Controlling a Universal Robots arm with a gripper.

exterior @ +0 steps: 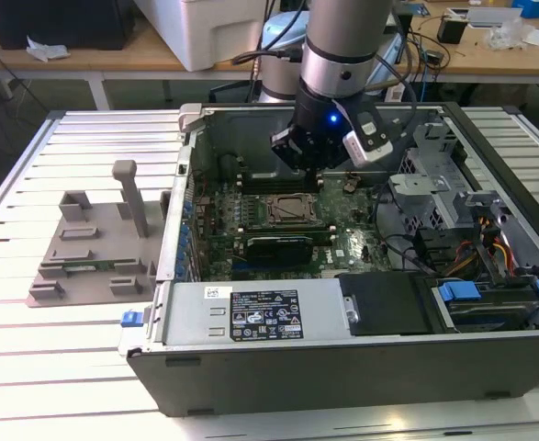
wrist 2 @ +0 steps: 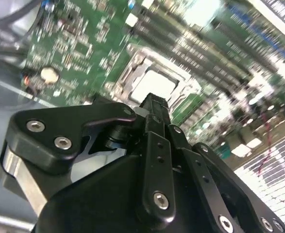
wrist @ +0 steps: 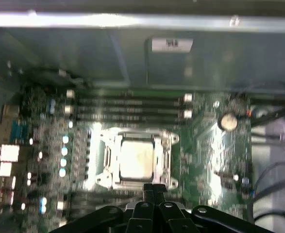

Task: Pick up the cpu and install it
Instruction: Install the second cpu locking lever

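Note:
The cpu (wrist: 136, 158) is a pale silver square lying flat in the metal-framed socket (wrist: 103, 158) on the green motherboard (exterior: 352, 248). In the second wrist view the cpu (wrist 2: 154, 86) sits just beyond my fingertips. The exterior view shows the socket (exterior: 292, 209) in the middle of the open computer case. My gripper (exterior: 317, 158) hangs above the board, a little behind the socket. Its black fingers (wrist: 154, 188) are shut together with nothing between them, and the gripper (wrist 2: 154, 103) is not touching the cpu.
Memory slots (wrist: 127, 109) run behind the socket, and a black card (exterior: 283, 244) lies in front of it. Cables and a drive cage (exterior: 434, 184) fill the exterior view's right. The case walls (exterior: 342, 358) ring the board. A grey fixture (exterior: 95, 248) stands on the slatted table.

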